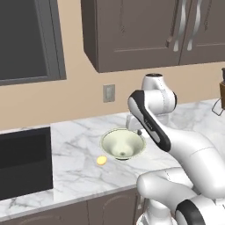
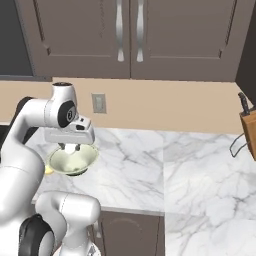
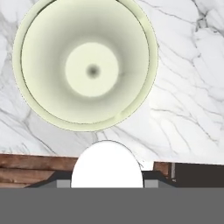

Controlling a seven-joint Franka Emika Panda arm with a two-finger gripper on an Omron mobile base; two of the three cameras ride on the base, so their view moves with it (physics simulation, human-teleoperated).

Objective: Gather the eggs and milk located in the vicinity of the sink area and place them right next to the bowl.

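The pale cream-green bowl [image 1: 123,145] [image 2: 72,160] [image 3: 87,65] stands on the marble counter. My gripper [image 1: 138,131] [image 2: 70,148] hangs just above its far rim, pointing down; the fingers hold a white egg between them. The hand view looks straight down into the bowl. The yellow-orange egg [image 1: 101,161] lies on the counter close to the bowl's front left side; in the right base view the egg [image 2: 48,170] peeks out behind my arm. The black sink [image 1: 24,162] is at the far left. The milk is out of view.
A knife block [image 2: 248,130] [image 1: 223,92] stands at the counter's far right. A wall outlet [image 1: 109,93] [image 2: 99,103] sits behind the bowl, under dark upper cabinets [image 1: 132,30]. The counter's front edge [image 1: 88,193] runs just in front of the egg.
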